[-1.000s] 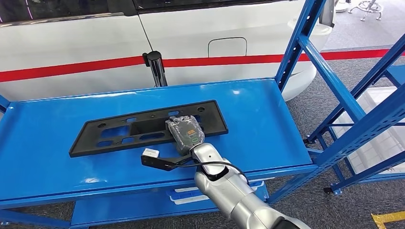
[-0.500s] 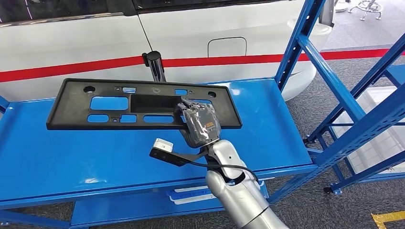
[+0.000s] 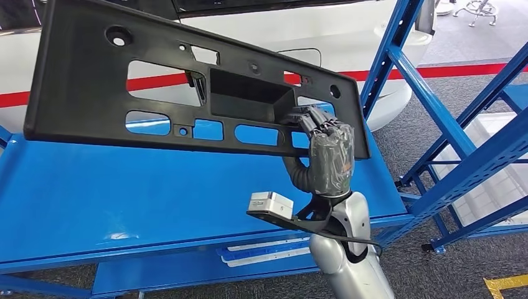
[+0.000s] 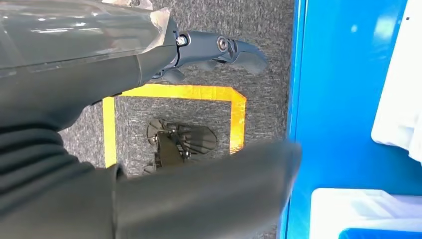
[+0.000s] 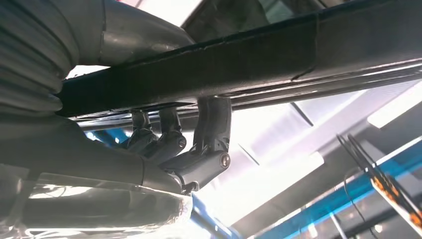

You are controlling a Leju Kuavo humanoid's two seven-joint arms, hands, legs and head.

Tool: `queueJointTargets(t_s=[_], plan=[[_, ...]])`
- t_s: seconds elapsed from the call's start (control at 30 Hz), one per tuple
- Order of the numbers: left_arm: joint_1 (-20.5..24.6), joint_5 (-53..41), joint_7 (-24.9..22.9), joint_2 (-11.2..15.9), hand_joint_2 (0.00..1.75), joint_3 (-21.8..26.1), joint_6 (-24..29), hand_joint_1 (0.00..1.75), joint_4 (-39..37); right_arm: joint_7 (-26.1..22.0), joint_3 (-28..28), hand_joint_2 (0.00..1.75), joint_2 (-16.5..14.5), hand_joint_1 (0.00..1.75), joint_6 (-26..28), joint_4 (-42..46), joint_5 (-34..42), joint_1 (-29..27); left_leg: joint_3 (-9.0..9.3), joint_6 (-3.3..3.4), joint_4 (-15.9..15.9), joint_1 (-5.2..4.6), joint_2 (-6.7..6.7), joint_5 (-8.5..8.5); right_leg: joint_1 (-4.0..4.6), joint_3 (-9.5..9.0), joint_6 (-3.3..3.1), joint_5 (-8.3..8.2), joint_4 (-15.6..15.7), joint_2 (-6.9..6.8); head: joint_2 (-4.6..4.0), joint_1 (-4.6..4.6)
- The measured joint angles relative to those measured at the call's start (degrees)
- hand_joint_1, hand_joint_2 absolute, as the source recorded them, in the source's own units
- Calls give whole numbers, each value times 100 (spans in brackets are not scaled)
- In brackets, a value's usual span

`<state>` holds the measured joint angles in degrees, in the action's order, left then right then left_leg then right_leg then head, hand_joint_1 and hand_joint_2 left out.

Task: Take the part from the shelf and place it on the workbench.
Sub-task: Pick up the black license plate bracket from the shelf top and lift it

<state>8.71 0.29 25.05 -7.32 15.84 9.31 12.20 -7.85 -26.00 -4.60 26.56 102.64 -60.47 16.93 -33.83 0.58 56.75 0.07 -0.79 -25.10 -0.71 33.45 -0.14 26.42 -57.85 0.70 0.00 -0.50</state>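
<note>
- The right hand (image 3: 328,156) holds the black part (image 3: 187,93) above the blue desk (image 3: 155,193), fingers (image 5: 211,129) clamped on its lower edge.
- The left hand (image 4: 124,124) hangs over the floor, fingers apart.

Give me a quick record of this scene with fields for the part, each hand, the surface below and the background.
part: long black plastic panel with cutouts, lifted clear of the surface, tilted
right hand: right hand grips the panel's lower edge near its right end; fingers hook over the edge
left hand: left hand holds nothing, fingers apart, above grey carpet with yellow floor tape
surface below: glossy blue metal shelf top
background: white vehicle behind a red barrier belt; blue steel rack frame at right
</note>
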Motion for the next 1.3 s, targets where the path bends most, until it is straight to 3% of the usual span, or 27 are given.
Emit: queueJointTargets(t_s=[0.17, 0.47, 0.73, 0.9, 0.97, 1.07, 1.3], plan=[[36, -102, -207, -1, 175, -28, 67, 0, 2, -138, 58, 175, 132, 175, 10, 183, 563, -55, 1, 0, 0, 1, 0, 0, 0, 0, 0, 0, 0, 0, 0, -1], [13, 193, -324, 1, 175, 69, -380, 0, 2, -809, 73, 175, 196, 175, -987, 181, 3192, -63, -5, 7, 6, -1, -2, -5, -5, -1, 1, 0, 1, -1, 0, -1], [-18, 213, -436, 17, 175, 183, -428, 0, 2, -808, 71, 175, 189, 175, -1459, 153, 3936, -34, -33, 77, 74, -4, -4, -50, -13, -11, 28, 12, 1, -2, 0, -2], [-36, 208, -457, 25, 175, 185, -439, 0, 2, -772, 72, 175, 168, 175, -1558, 157, 4139, 18, 32, 182, -1, 9, 7, -36, -7, -54, 98, 28, 45, -8, -1, 1], [-37, 207, -457, 21, 175, 185, -444, 0, 2, -769, 71, 175, 164, 175, -1559, 159, 4148, 42, 123, 233, -116, 41, 27, 11, 2, 75, 99, 194, -248, -17, 0, 13], [-39, 205, -459, 20, 175, 185, -446, 0, 2, -769, 69, 175, 172, 175, -1559, 158, 4150, 52, 154, 253, -136, 45, 41, 8, -11, 460, 61, 520, -1020, -21, 0, 23], [-40, 205, -459, 20, 175, 185, -446, 0, 2, -769, 70, 175, 175, 175, -1559, 158, 4150, 49, 155, 254, -136, 45, 42, 6, -13, 526, 60, 562, -1141, -21, 0, 20]])
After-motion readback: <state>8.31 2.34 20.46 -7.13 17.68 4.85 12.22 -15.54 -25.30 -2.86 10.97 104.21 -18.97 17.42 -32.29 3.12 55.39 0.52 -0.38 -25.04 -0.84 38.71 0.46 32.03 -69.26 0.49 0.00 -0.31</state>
